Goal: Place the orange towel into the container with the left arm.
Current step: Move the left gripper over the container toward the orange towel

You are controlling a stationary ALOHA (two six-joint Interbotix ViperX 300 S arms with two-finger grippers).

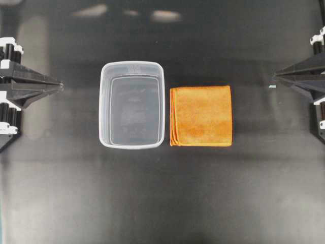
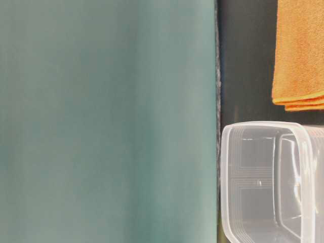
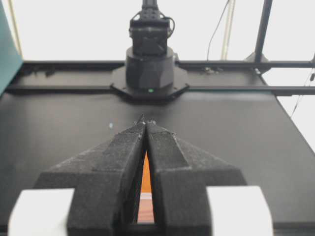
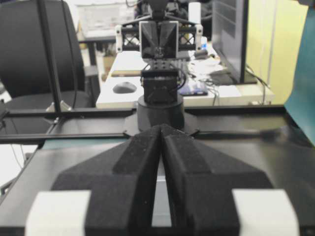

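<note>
The orange towel (image 1: 201, 115) lies folded flat on the black table, just right of the container (image 1: 132, 104), a clear empty tub; both also appear in the table-level view, the orange towel (image 2: 299, 55) above the container (image 2: 268, 182). My left gripper (image 1: 61, 87) is moving at the left edge, shut and empty, well apart from the tub. In the left wrist view the left gripper (image 3: 146, 123) has its tips touching, and a sliver of orange towel (image 3: 145, 177) shows through the slit behind them. My right gripper (image 1: 274, 77) sits at the right edge, shut and empty, its tips (image 4: 162, 129) pressed together.
The black table (image 1: 162, 198) stretches around both objects. A teal wall (image 2: 106, 121) fills the left of the table-level view. The opposite arm's base (image 3: 150, 69) stands at the table's far end in each wrist view; a desk and chair lie beyond.
</note>
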